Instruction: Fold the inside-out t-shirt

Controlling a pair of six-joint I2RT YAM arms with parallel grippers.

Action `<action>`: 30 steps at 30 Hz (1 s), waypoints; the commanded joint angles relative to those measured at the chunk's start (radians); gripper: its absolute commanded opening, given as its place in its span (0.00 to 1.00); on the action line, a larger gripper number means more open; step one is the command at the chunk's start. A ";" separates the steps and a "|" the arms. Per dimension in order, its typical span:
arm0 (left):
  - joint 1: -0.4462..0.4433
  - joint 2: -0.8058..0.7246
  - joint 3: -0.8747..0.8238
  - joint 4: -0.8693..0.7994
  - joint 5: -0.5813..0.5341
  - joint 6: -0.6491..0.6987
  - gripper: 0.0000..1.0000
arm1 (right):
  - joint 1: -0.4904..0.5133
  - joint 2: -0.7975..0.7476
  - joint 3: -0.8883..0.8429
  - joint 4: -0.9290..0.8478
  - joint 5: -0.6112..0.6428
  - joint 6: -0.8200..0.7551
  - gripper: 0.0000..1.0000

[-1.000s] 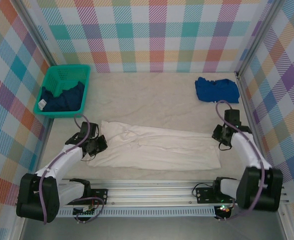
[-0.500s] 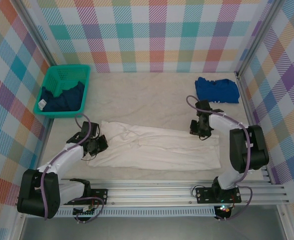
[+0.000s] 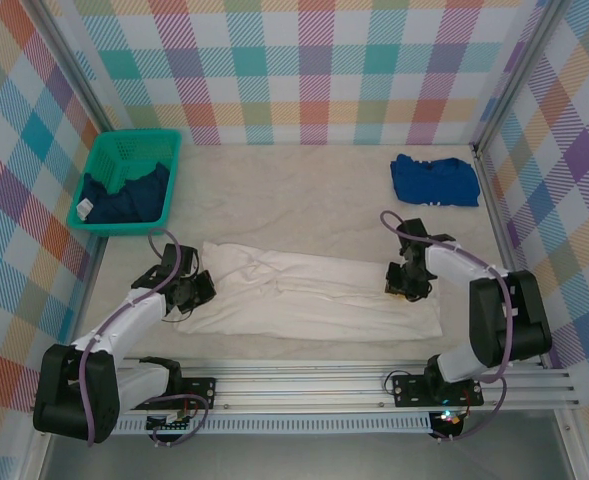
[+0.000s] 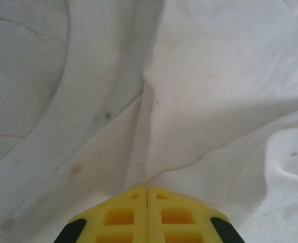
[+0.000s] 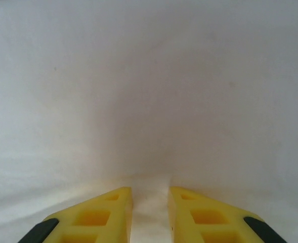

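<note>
Beige worktop point(image 3: 304, 190) boxed in by pastel checked walls point(image 3: 314, 70). Across its near half, stretched left to right as a long flattened band, the white inside-out t-shirt point(image 3: 314, 300), creased along its length, just beyond the aluminium rail point(image 3: 314, 385) at the near edge. 2 white arms rising from that rail: left arm point(image 3: 124, 320) reaching to the shirt's left end, right arm point(image 3: 474, 275) bent round to the far edge of the shirt's right end. At the far left, well apart from the shirt, a green mesh basket point(image 3: 124, 148) with a dark navy garment point(image 3: 124, 195) inside. At the far right, a bright blue shirt point(image 3: 432, 180), crumpled, near the right wall. Smaller still, the left jaws pressed together on a ridge of the shirt's cloth, creases fanning away from the yellow tips in the left wrist view, a curved hem seam off to the left. Then the right jaws, low on the cloth, narrowly parted, nothing pinched in the gap. Last, a little white tag point(image 3: 85, 209) at the basket's near-left corner.
</note>
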 commanded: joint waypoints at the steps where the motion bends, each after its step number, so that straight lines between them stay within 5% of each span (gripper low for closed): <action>1: 0.000 -0.026 0.000 -0.040 -0.008 -0.018 0.00 | 0.007 -0.039 -0.026 -0.036 -0.027 0.019 0.26; 6: 0.000 -0.034 -0.021 -0.036 -0.020 -0.028 0.01 | 0.024 -0.102 -0.005 0.050 -0.085 -0.023 0.29; 12: 0.000 -0.036 -0.035 -0.039 -0.058 -0.044 0.09 | 0.176 -0.046 0.062 0.219 -0.165 -0.025 0.34; 18: -0.001 -0.142 -0.003 -0.073 -0.086 -0.042 0.34 | 0.258 0.054 0.118 0.252 -0.182 -0.008 0.34; 22: -0.029 -0.224 -0.007 0.039 0.018 0.010 0.52 | 0.261 0.046 0.113 0.257 -0.159 -0.013 0.34; 25: -0.108 -0.156 0.041 0.132 0.088 0.061 0.57 | 0.262 0.055 0.120 0.253 -0.157 -0.020 0.35; 30: -0.235 0.070 0.178 0.218 0.049 0.188 0.60 | 0.261 0.069 0.120 0.263 -0.175 -0.014 0.35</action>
